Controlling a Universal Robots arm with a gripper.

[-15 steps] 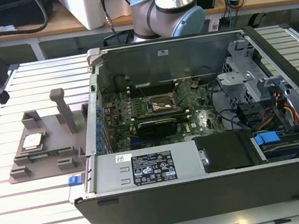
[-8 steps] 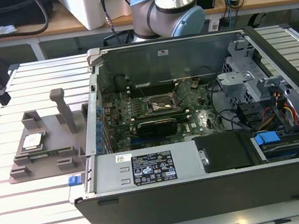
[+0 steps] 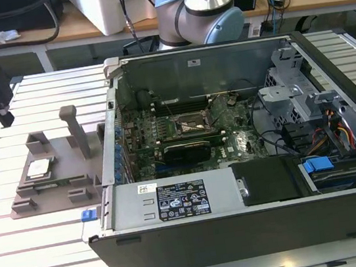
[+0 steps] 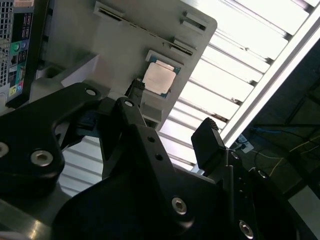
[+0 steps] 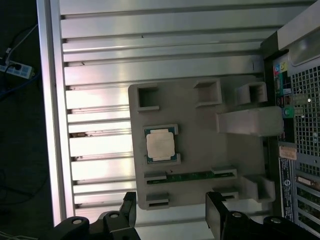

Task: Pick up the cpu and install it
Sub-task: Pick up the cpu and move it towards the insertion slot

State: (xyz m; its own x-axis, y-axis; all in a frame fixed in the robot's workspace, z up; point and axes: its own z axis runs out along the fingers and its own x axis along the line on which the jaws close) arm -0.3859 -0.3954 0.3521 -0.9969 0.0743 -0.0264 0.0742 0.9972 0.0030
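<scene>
The cpu (image 3: 39, 169) is a small square chip with a silvery top. It lies flat in a recess of the grey fixture plate (image 3: 60, 190) at the exterior view's left, beside the open computer case (image 3: 245, 230). Both wrist views show the cpu (image 5: 161, 145) (image 4: 159, 78) from above. My black gripper (image 3: 3, 113) hangs above the table beyond the plate's far left corner, apart from the chip. In the first wrist view my gripper (image 5: 172, 210) stands open, with nothing between its fingers. The dark socket (image 3: 189, 126) sits on the motherboard inside the case.
A tall grey post (image 3: 75, 131) and several raised blocks stand on the fixture plate. A green memory stick (image 5: 200, 175) rests in a slot of the plate near the chip. Inside the case are a black card (image 3: 187, 149), drive cages and cables. The slatted table's edge (image 5: 50, 125) is close by.
</scene>
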